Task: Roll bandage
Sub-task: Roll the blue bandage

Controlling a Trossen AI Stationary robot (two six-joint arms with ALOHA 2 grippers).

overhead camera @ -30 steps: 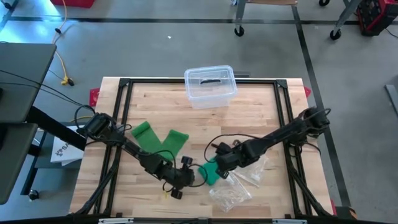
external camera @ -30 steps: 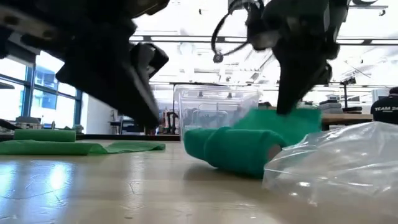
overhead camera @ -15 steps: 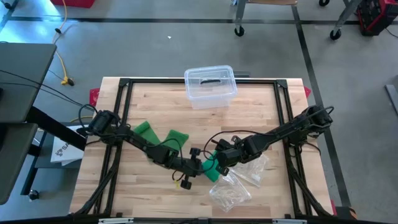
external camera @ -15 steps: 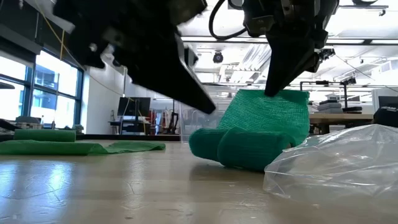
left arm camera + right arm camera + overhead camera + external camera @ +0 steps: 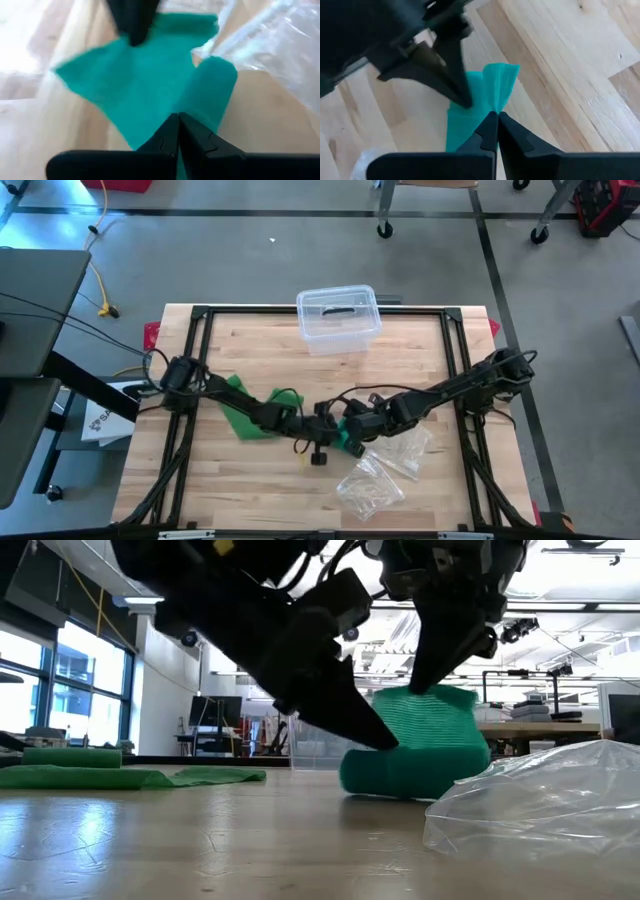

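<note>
Bandage [image 5: 415,755], teal, mid-table, now part rolled with its loose tail raised. Left to right: spare green bandages [image 5: 240,405] on the wood; left gripper [image 5: 385,740], fingers closed, moved in a little from the left over the last second and now pressed to the roll; right gripper [image 5: 493,116] pinched shut on the tail. Rolling under way, unfinished. Pale wooden table [image 5: 420,360], clear lidded box [image 5: 338,318] at back, plastic bags [image 5: 385,475] near right. Bright workshop behind.
</note>
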